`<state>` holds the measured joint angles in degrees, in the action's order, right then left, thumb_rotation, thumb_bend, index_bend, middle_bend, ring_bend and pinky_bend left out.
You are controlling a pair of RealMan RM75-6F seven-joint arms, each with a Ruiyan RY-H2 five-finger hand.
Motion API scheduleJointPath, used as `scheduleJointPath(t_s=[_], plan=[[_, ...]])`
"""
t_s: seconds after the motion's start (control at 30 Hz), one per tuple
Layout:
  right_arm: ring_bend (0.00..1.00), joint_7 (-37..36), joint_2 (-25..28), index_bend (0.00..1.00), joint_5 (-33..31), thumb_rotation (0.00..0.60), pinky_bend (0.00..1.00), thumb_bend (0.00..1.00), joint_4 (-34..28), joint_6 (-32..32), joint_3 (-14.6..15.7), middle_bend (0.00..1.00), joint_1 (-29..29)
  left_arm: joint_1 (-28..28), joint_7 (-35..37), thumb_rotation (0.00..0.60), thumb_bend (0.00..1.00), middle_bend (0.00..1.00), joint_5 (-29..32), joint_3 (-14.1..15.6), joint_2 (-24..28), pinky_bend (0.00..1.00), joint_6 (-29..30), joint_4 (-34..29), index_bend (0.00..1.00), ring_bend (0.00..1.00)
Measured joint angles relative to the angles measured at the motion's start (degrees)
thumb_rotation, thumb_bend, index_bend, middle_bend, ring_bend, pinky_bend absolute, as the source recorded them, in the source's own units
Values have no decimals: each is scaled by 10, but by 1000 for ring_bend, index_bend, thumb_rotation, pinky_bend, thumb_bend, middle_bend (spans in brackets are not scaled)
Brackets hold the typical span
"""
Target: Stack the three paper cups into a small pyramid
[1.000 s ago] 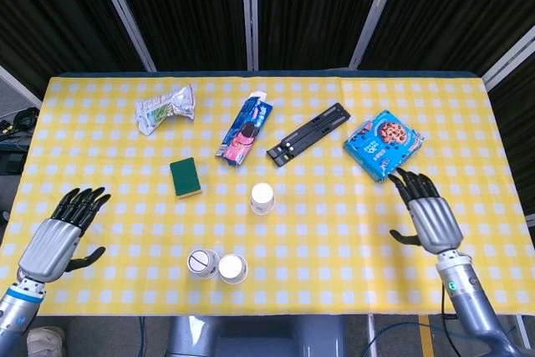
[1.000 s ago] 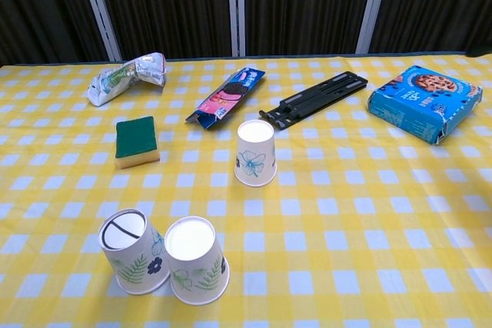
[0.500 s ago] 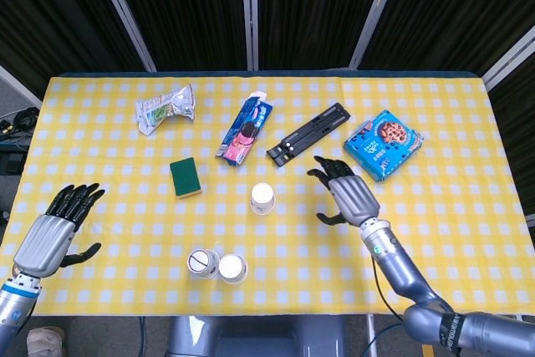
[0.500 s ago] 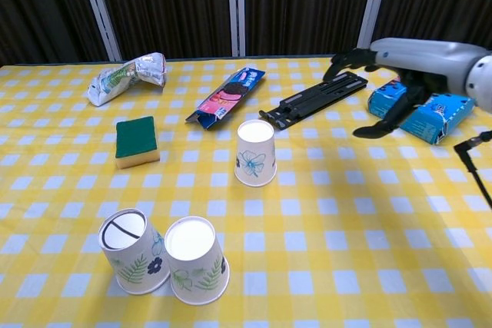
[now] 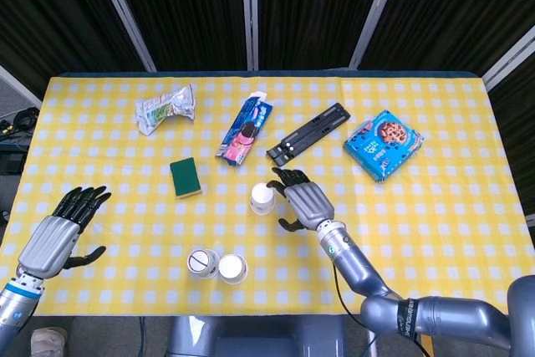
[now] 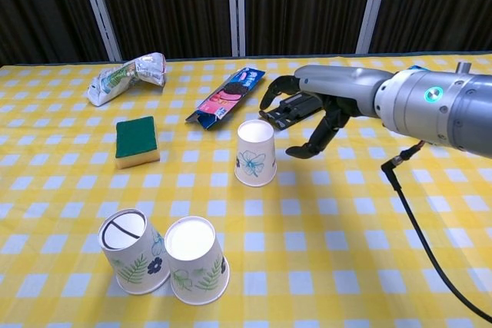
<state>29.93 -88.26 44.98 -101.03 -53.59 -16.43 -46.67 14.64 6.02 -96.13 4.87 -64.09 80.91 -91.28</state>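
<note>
Since a second ago the right robot hand (image 6: 307,117) has swept in from the blue biscuit box (image 5: 384,144), fingers spread and empty, so a grasp looks imminent: the lone upside-down white floral paper cup (image 6: 255,153) stands just beside its fingertips, mid-bench, apart from the two paired paper cups (image 6: 165,255).

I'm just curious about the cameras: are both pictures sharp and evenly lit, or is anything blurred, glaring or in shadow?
Head view: even, soft light, faint shadows, white paper cup top washed out bright. Chest view: sharp nearby, grey robotic right hand crisp, its arm large at the frame edge; black curtains behind very dark.
</note>
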Motion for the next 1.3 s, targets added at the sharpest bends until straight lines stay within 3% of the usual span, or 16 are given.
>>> scheduleJointPath(t_s=[0.23,0.53,0.77,1.03,1.3], plan=[[0,13,-26,136,-36,600,0,242,37,-3,-4,0,-35,1,12,600,250,0,-4,0,2,0,-3,2,0,0],[0,12,-49,136,-65,600,0,309,63,0,6,0,-58,2,16,600,251,0,-3,-3,2,0,-9,5,0,0],[0,6,-65,198,-70,600,0,377,87,3,7,0,-72,1,10,600,251,0,-10,-1,2,0,-10,2,0,0],[0,-7,-82,220,-66,600,0,382,113,6,13,0,-80,2,7,600,251,0,-12,-1,1,0,-14,2,0,0],[0,-15,-96,391,-60,600,1,380,128,2,19,24,-84,2,7,600,251,0,-13,-1,2,0,-15,1,0,0]])
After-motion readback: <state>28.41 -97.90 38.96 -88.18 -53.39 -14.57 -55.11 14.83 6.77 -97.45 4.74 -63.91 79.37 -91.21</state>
